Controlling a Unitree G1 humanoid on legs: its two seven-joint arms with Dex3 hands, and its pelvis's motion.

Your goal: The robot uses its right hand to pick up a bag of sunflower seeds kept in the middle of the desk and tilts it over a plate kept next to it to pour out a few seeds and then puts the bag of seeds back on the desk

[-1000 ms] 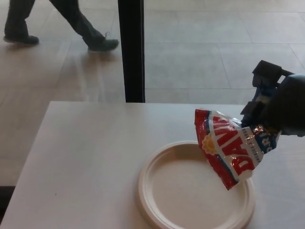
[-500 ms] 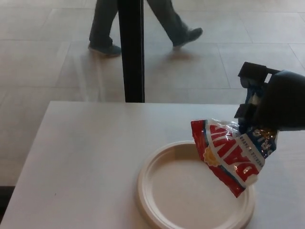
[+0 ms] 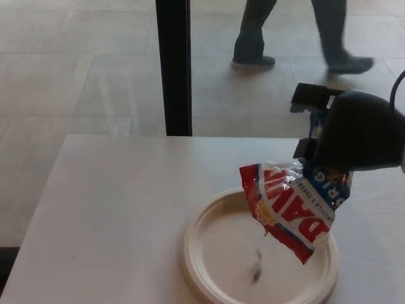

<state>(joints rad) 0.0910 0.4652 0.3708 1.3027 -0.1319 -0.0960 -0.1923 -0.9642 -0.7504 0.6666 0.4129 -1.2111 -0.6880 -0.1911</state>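
Head view — right hand (image 3: 354,136) gripping tilted bag (image 3: 291,206)

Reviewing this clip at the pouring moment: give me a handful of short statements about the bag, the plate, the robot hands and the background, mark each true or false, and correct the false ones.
1. The right robot hand holds the seed bag tilted above the plate. True.
2. The plate holds no seeds at all. False: a few dark seeds lie on it, and some are falling from the bag.
3. The bag rests flat on the desk. False: it is lifted clear, gripped at its upper end.
4. A person's legs show on the floor beyond the desk. True.
5. The left robot hand steadies the plate. False: no left hand is in view.
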